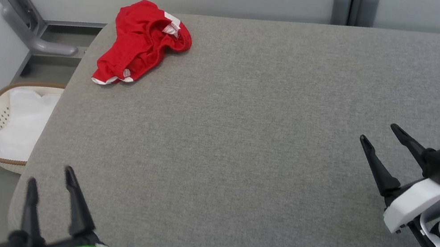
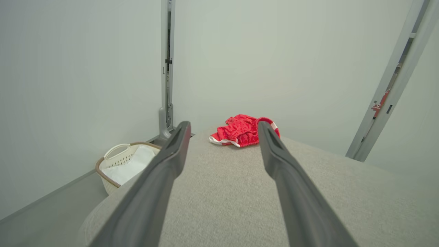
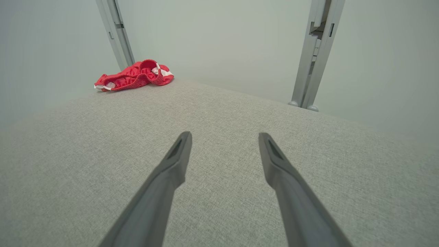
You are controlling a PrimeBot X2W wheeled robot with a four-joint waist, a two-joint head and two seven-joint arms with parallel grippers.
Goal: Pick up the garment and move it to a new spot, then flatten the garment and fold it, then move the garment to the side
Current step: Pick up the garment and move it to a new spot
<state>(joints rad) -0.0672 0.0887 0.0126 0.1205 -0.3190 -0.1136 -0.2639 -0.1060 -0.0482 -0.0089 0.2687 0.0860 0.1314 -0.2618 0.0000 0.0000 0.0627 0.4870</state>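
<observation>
No step appears done: the red garment (image 1: 139, 40) lies crumpled at the far left corner of the grey upholstered surface (image 1: 249, 136). Left hand (image 1: 51, 178) and right hand (image 1: 379, 131) are both spread, empty, well apart from it.

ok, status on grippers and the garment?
Left gripper open, empty. Right gripper open, empty. Red garment crumpled, far left of grey cushion, untouched. Nothing in between.
</observation>
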